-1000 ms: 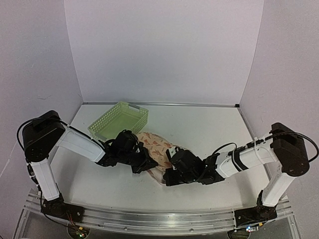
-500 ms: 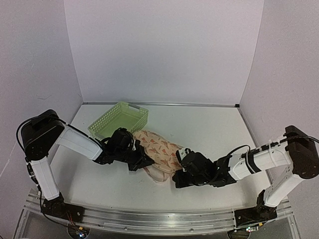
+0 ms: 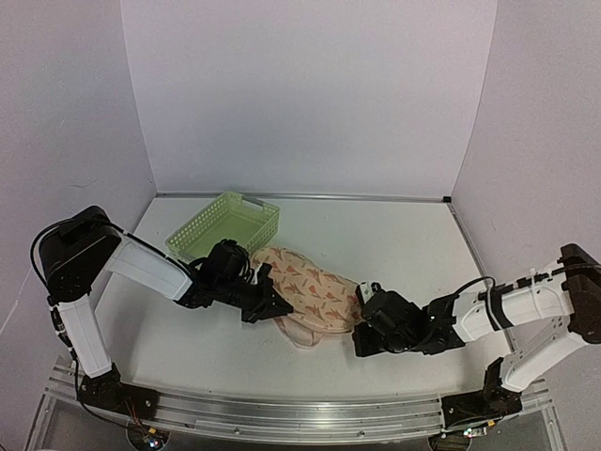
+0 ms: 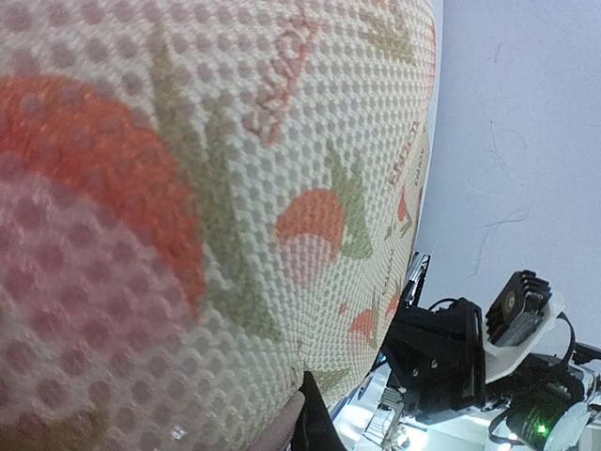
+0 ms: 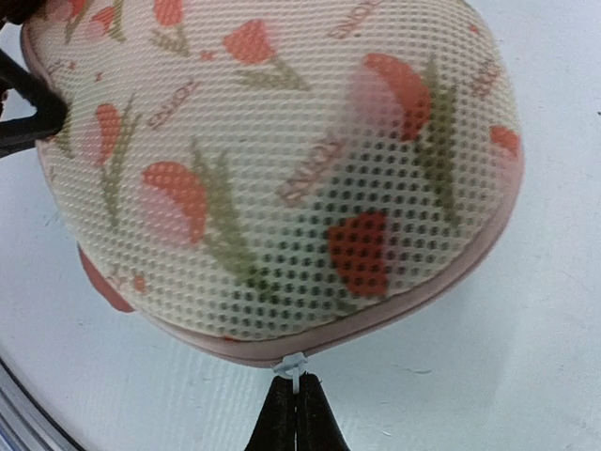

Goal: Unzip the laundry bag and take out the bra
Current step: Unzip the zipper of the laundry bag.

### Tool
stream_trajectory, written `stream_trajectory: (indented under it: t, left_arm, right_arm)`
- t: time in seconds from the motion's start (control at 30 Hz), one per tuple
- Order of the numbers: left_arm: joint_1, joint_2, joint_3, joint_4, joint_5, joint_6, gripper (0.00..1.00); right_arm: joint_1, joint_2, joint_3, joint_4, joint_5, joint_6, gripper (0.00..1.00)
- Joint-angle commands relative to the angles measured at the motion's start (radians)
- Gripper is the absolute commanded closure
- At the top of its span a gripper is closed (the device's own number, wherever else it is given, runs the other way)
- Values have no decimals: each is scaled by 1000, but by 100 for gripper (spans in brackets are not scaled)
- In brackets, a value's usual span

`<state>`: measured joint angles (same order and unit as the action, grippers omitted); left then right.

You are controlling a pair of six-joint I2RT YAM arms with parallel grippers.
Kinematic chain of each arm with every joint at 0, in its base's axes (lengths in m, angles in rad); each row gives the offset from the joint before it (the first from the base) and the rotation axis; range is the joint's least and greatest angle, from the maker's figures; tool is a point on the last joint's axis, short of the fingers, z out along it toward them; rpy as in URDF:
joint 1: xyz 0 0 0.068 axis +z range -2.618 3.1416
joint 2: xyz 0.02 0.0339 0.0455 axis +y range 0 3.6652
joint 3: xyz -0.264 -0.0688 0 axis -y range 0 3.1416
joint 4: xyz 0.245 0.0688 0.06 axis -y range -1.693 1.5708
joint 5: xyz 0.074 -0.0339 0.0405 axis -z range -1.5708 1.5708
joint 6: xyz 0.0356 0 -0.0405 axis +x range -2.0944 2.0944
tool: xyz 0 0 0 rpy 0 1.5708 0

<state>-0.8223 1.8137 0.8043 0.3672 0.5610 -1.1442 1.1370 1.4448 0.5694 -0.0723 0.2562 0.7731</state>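
The laundry bag (image 3: pixel 308 293) lies flat on the table between my grippers, cream mesh with an orange flower print and pale pink trim. My left gripper (image 3: pixel 266 306) is shut on the bag's left edge; in the left wrist view the bag (image 4: pixel 207 207) fills most of the frame, with one dark fingertip (image 4: pixel 315 427) against the trim. My right gripper (image 3: pixel 361 321) is at the bag's right end. In the right wrist view it (image 5: pixel 298 383) is shut on the white zipper pull (image 5: pixel 292 365) under the bag's (image 5: pixel 272 160) trim. The bra is hidden.
A light-green lattice basket (image 3: pixel 225 228) stands behind the left gripper, just behind the bag's left end. White walls close the back and sides. A metal rail (image 3: pixel 282 418) runs along the table's near edge.
My right gripper has moved right, drawing the bag's right end with it. More of the bag now shows between the grippers. The left gripper has hardly moved.
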Motion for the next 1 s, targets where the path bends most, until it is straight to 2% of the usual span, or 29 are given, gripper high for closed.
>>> stream_trajectory:
  t: [0.0,0.3,0.67,0.97]
  left_arm:
    - [9,-9,27,9,48,57,100]
    - [26,-3,51,-12,80,97,100]
    - [46,125,244,-84,125,159,100]
    - [78,245,546,-412,37,328,100]
  right_arm:
    - [-42,-65,-15,-61,75,-29,100]
    - [-69,-159,-63,-104,73,-17,100]
    - [-21,-321,-152,-146,75,69,100]
    - [69,-301,-170,-51,18,65,100]
